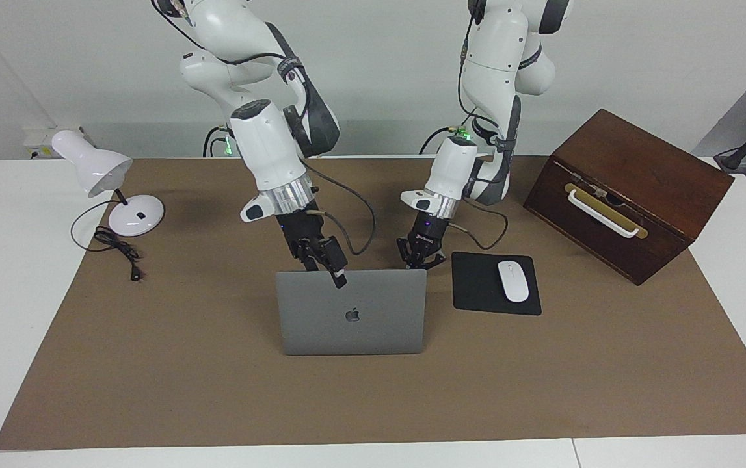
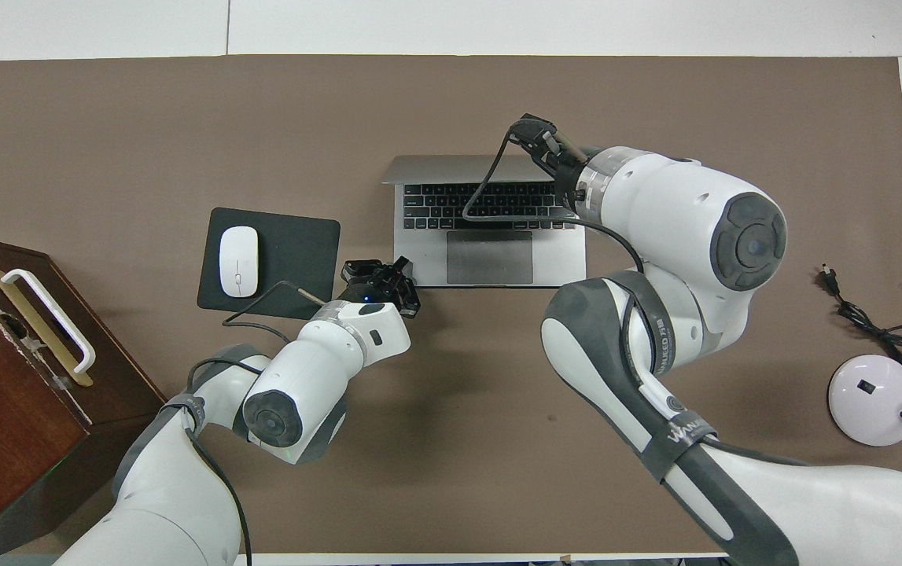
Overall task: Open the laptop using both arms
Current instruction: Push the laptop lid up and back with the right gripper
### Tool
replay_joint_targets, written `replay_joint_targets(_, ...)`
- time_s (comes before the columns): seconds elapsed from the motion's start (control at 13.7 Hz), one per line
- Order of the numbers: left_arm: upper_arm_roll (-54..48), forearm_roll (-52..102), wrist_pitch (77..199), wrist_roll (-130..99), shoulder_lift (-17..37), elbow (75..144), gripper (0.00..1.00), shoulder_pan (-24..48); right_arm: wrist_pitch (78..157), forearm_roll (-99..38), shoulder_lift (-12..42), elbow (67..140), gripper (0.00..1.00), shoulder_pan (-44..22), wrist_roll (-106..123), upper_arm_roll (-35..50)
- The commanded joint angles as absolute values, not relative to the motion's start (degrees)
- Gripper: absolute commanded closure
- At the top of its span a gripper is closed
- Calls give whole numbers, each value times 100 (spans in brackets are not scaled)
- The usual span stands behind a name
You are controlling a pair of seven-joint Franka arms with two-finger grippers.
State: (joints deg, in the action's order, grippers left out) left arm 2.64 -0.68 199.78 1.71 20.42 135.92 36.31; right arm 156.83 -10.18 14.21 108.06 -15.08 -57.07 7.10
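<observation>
Beside the open laptop (image 1: 351, 320) lie a mouse pad (image 1: 495, 283) and mouse (image 1: 513, 281); right pincer (image 1: 332, 268) open at the lid's top edge, left pincer (image 1: 421, 256) shut at the base.

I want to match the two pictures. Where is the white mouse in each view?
Facing view: the mouse lies on the black mouse pad, right of the laptop.
Overhead view: the mouse is left of the laptop.
Shared landmark: the mouse pad.
</observation>
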Motion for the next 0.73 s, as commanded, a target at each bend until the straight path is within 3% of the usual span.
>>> replay_joint_targets(0.0, 281, -202, 20065, 229, 2268, 13465, 100, 3551, 15347, -1055, 1713, 10206, 2, -1441, -5362, 607)
replay_joint_targets(0.66, 281, -272, 20065, 229, 2285, 13465, 100, 3516, 14265, -1064, 2469, 8605, 2, -1389, -5054, 431)
